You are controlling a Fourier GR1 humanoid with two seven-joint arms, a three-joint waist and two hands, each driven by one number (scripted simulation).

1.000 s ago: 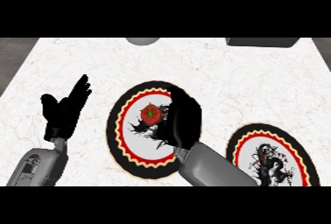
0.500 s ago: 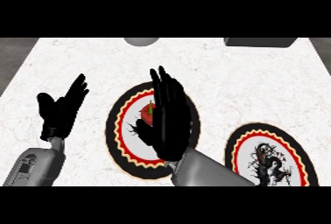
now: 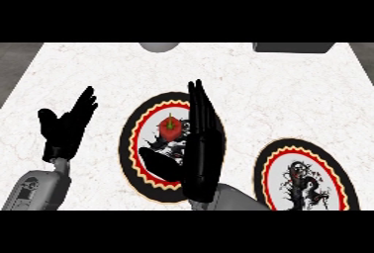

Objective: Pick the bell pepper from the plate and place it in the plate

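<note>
Two robot hands come in from the near edge: the right robot hand (image 3: 199, 148) stands edge-on with fingers straight and pressed together, thumb spread toward the left, while the left robot hand (image 3: 66, 127) rests open, fingers up, well apart over the white marbled counter (image 3: 292, 84). Just left of the right fingers and slightly farther, the small red bell pepper (image 3: 169, 126) sits on the round black-rimmed plate with red and cream rings (image 3: 131, 148), green stem up, its axis seemingly upright. Off right lies a second matching plate (image 3: 270, 183).

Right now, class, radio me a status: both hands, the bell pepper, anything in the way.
Left hand open, resting at left. Right hand open over the centre plate, beside the bell pepper, not gripping. Right plate holds nothing. No obstruction seen.
</note>
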